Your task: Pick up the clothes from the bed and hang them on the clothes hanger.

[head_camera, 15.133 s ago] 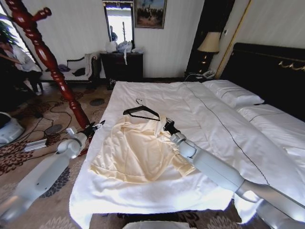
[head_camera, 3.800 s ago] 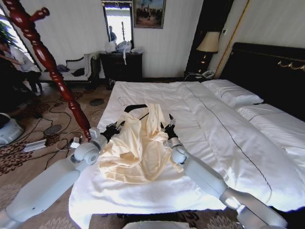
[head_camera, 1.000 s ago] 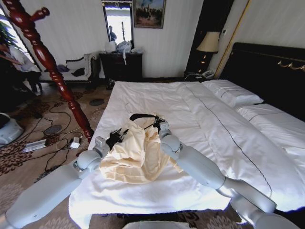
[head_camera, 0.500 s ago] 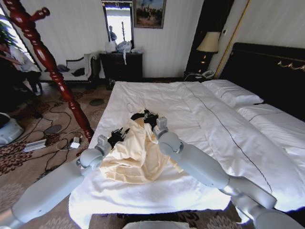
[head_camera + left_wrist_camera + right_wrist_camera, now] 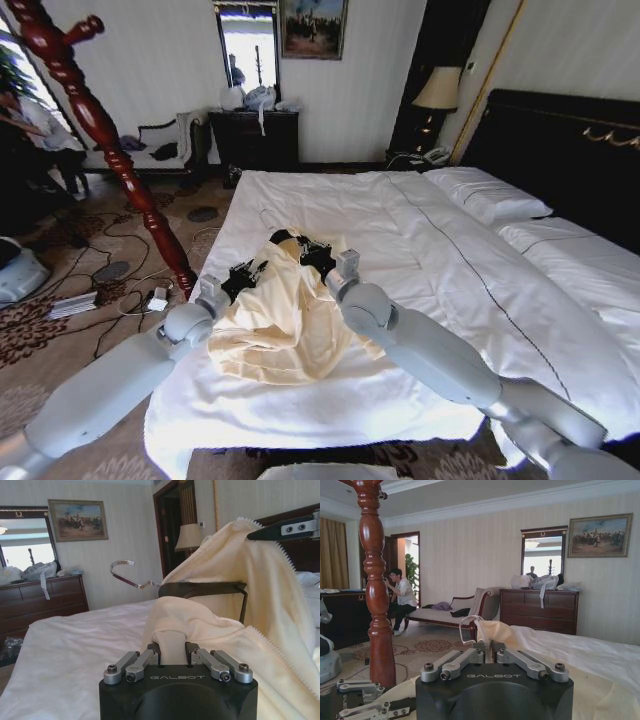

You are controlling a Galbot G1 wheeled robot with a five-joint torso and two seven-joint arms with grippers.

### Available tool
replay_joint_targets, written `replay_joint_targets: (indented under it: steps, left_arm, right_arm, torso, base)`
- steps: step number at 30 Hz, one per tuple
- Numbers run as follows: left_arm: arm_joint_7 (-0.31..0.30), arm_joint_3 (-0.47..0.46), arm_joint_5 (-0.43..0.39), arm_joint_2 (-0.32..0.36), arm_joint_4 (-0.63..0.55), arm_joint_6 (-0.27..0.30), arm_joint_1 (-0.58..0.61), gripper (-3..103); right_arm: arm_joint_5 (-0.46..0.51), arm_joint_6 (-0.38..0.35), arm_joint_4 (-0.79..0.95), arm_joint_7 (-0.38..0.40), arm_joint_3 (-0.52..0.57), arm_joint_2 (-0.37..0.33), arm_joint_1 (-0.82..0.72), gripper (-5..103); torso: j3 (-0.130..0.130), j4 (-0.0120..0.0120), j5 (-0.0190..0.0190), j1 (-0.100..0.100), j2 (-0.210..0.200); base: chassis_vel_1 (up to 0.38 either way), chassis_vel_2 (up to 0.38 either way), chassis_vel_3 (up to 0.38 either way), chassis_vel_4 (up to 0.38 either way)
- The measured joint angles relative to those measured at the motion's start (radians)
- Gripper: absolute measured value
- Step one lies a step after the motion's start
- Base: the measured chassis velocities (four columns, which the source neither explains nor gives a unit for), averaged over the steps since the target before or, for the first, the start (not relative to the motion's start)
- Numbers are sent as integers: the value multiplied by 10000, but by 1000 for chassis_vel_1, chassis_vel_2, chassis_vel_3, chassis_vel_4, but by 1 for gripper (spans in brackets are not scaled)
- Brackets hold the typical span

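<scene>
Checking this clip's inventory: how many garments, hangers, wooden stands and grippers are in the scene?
Cream garment on the bed: 1
Black hanger: 1
Reddish-brown wooden stand: 1
Grippers, left gripper and right gripper, both shut on the garment: 2
Total: 5

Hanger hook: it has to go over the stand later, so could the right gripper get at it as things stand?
Probably not yet. The right gripper is shut on the clothes, so its jaws are taken. The hook itself sticks out bare beyond the collar, with nothing over it.
</scene>
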Motion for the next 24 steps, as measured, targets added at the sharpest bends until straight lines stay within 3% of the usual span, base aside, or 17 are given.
replay_joint_targets:
  steps: [3,5,8,10,12,16,17,19,21,23,24]
  left_arm:
    - [-26,-144,-20,19,-7,-6,41,23]
    - [-28,-161,-20,25,-8,-5,45,23]
    - [-45,-318,-55,82,-26,-17,89,23]
    - [-45,-329,-56,91,-25,-18,90,23]
    - [-46,-387,-41,126,-20,-42,91,23]
    - [-48,-530,118,169,48,-90,91,23]
    - [-72,-620,167,195,55,-96,90,23]
    - [-125,-707,190,230,54,-97,89,23]
    - [-216,-888,262,337,-18,-92,70,23]
    - [-239,-928,306,374,-46,-91,52,23]
    - [-254,-952,354,401,-61,-91,32,23]
  right_arm:
    - [16,192,25,-39,22,-43,-26,25]
    - [20,220,34,-46,22,-51,-40,25]
    - [24,361,111,-82,24,-157,-197,41]
    - [24,369,118,-82,27,-165,-210,41]
    - [23,415,157,-82,104,-218,-299,58]
    - [4,498,152,-50,390,-364,-499,70]
    - [-61,549,98,-35,613,-484,-649,75]
    - [-150,587,33,-28,839,-600,-822,75]
    - [-433,657,-57,-34,1485,-845,-1327,91]
    - [-542,682,-62,-39,1709,-910,-1551,91]
    - [-667,702,-66,-61,1940,-967,-1771,96]
  torso:
    - [0,2,0,1,0]
    - [0,1,0,0,0]
    - [0,0,0,0,0]
    - [0,0,0,0,-1]
    - [0,0,0,0,0]
    - [0,1,0,0,-1]
    - [0,1,-1,0,0]
    - [0,0,0,0,-1]
    - [0,0,0,0,0]
    - [0,0,0,0,-1]
    - [0,0,1,0,0]
  base:
    - [0,0,0,0]
    - [0,0,0,0]
    - [0,0,0,0]
    - [0,0,0,0]
    - [0,0,0,0]
    - [0,0,0,0]
    - [0,0,0,0]
    - [0,0,0,0]
    - [0,0,0,0]
    - [0,0,0,0]
    - [0,0,0,0]
